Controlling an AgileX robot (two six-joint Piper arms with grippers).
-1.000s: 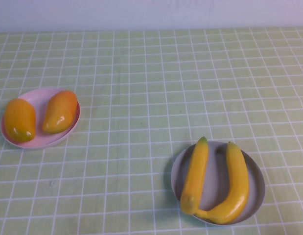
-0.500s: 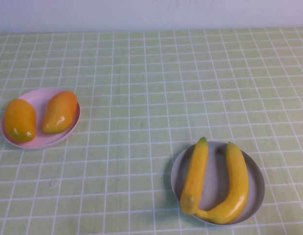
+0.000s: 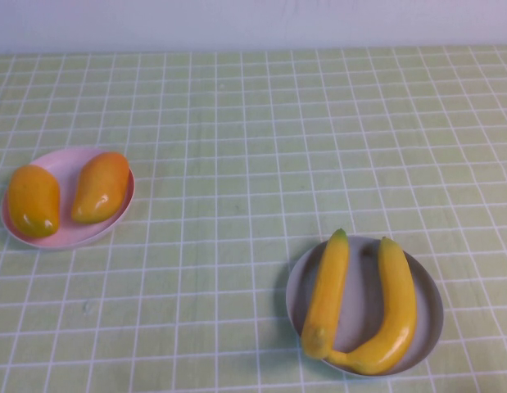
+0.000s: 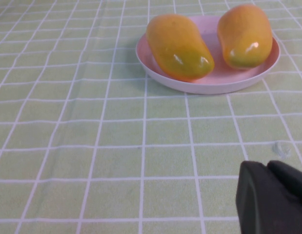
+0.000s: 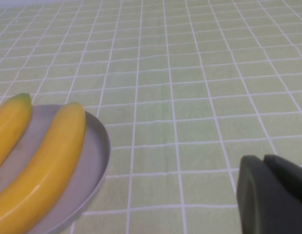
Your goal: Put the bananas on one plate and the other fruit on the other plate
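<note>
The 2 bananas [image 3: 359,307] lie side by side on the grey-blue plate [image 3: 429,315] at my right, and the 2 mango-like fruits [image 3: 65,194] sit on the pink plate [image 3: 69,164] at my left, so the sorting looks finished. My left hand [image 4: 272,197] and right hand [image 5: 272,192] hang low over the checked surface [image 3: 253,147] near their plates; both are shut and empty. The glossy fruit looks light, stiff and slippery, best gripped mid-body.
</note>
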